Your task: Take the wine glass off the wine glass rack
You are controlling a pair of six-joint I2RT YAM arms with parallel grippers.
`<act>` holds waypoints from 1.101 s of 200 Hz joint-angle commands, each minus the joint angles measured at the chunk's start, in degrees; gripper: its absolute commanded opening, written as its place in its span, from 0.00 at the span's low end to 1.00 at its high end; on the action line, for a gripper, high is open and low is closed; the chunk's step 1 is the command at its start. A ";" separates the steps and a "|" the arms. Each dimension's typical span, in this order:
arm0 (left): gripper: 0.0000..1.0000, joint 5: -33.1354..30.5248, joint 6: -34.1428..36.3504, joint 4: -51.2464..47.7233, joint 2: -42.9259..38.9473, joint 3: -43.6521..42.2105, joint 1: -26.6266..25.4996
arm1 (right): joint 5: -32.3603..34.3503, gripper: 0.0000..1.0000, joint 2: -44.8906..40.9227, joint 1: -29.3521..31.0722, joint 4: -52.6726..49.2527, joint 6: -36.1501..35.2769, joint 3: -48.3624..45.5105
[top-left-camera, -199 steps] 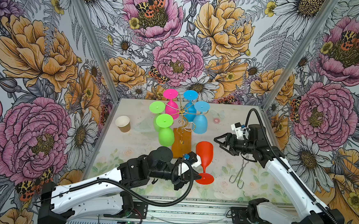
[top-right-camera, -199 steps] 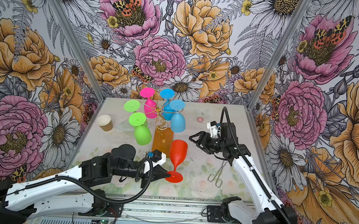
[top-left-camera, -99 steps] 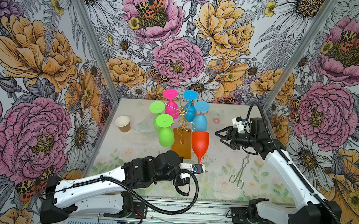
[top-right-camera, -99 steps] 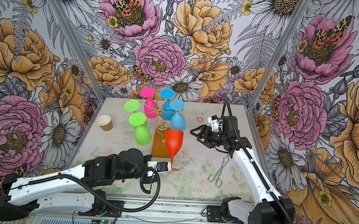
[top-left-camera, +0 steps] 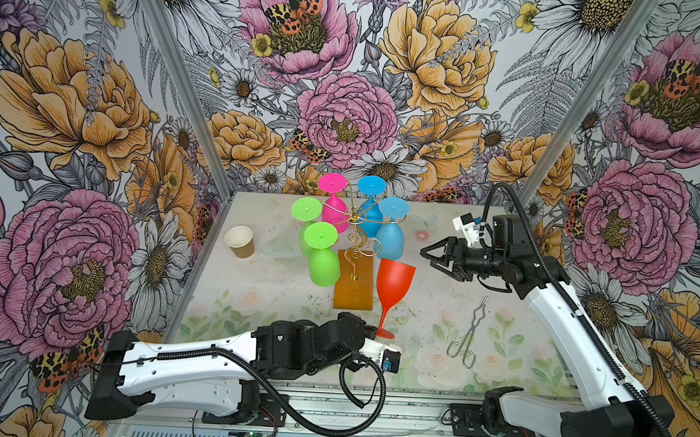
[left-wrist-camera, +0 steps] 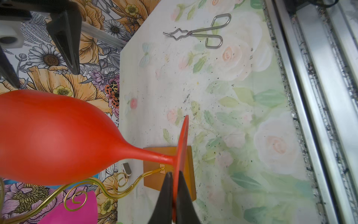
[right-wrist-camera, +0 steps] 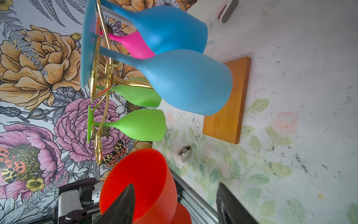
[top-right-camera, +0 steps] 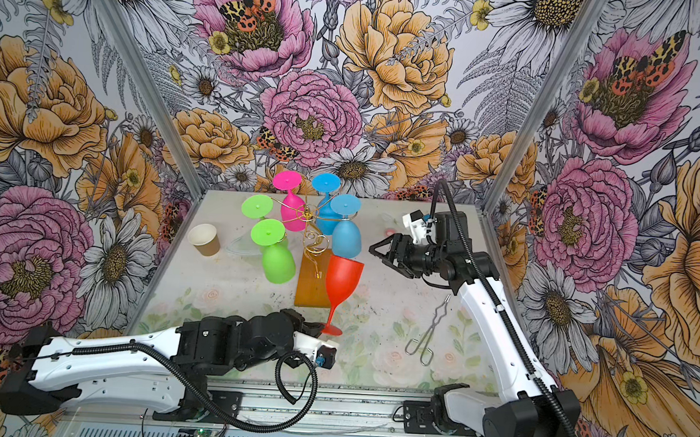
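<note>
Matte red, plastic by the look of it, the long-stemmed wine glass (top-left-camera: 394, 282) is held tilted, bowl up, in both top views. It is off the thin gold wire wine glass rack (top-left-camera: 355, 232), just beside the rack's flat orange-brown wooden base on the side nearer the right arm. The left gripper (top-left-camera: 373, 333) is raised well above the table (top-left-camera: 438, 308) and pinches the round foot, which leaves the bowl free above. The right gripper (top-left-camera: 431, 255) hovers level with the bowl, apart from it, jaws spread, likely placed to take it over. Two green glasses (top-left-camera: 323, 268), a pink glass (top-left-camera: 334, 216) and two blue glasses (top-left-camera: 389, 242) hang upside down on the scroll arms. A brown paper cup (top-left-camera: 239, 241) and steel wire tongs (top-left-camera: 468, 335) lie aside.

In the left wrist view the black fingers (left-wrist-camera: 164, 194) are clenched on the thin edge of the foot disc. The disc is clear of the table.

In the right wrist view the parted fingers (right-wrist-camera: 124, 203) point toward the open red rim ahead, grasping nothing.
</note>
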 commanded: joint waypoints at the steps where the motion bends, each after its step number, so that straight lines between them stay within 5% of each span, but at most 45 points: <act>1: 0.00 -4.86 5.81 0.35 0.00 -0.78 -0.41 | -0.49 0.64 0.29 2.16 -3.63 -2.95 2.52; 143: 0.00 -17.83 22.29 10.49 0.82 -7.30 -2.07 | -0.82 0.38 3.29 5.11 -5.65 -6.56 1.57; 220: 0.00 -19.48 28.74 17.28 0.31 -10.93 -2.10 | -0.78 0.22 3.51 5.08 -6.43 -8.25 -0.01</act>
